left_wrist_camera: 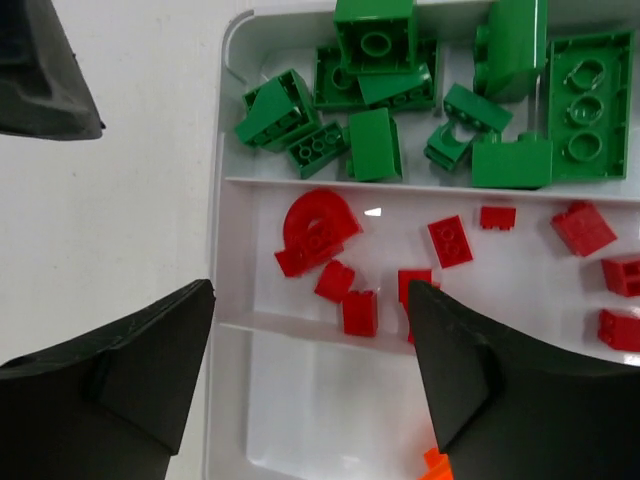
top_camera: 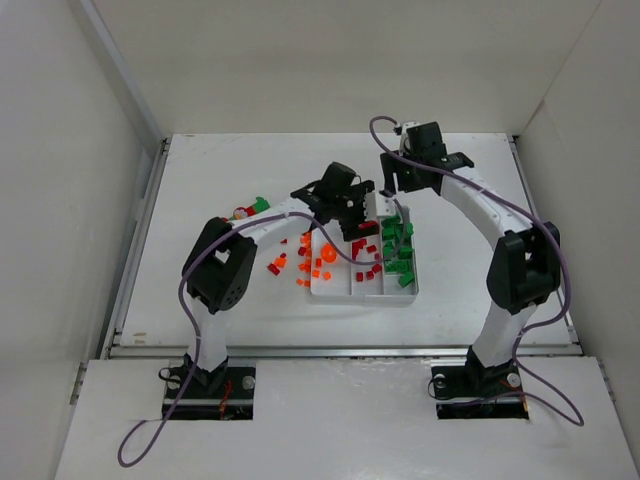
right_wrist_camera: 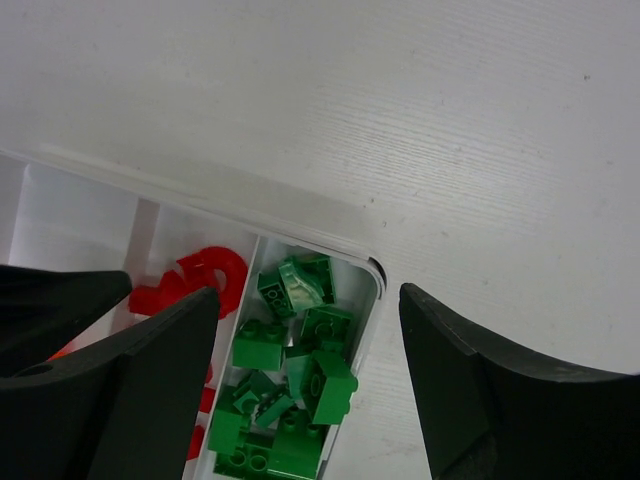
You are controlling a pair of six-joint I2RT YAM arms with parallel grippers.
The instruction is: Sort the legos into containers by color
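**Item:** shallow white plastic tray [top_camera: 335,288] with three long narrow compartments side by side, lying mid-way across the white table [top_camera: 250,170].

**Overhead view only:**
- Loose orange bricks [top_camera: 278,266] lie scattered on the table just left of the tray.
- A small red-and-green cluster [top_camera: 248,209] sits farther left, well apart from the tray.
- More orange pieces lie in the tray's left compartment.
- Both arms reach over the tray's far end.

**Left wrist view only:**
- Green bricks [left_wrist_camera: 375,140] are piled one on another, studs and hollow undersides showing, filling the end of their compartment.
- Red bricks [left_wrist_camera: 450,240] are spread thinly and mostly apart in the middle compartment.
- Among them is a red arch-shaped brick [left_wrist_camera: 318,225] near the end wall.
- A sliver of orange shows at the bottom edge of the picture.
- The left gripper [left_wrist_camera: 310,390] hangs over the tray's end with its jaws wide apart and nothing between them.

**Right wrist view only:**
- The tray's rounded corner is seen from outside, with bare table beyond it.
- The right gripper [right_wrist_camera: 305,385] is above the green compartment's end, fingers spread wide, gripping nothing — the green pile lies below the gap.
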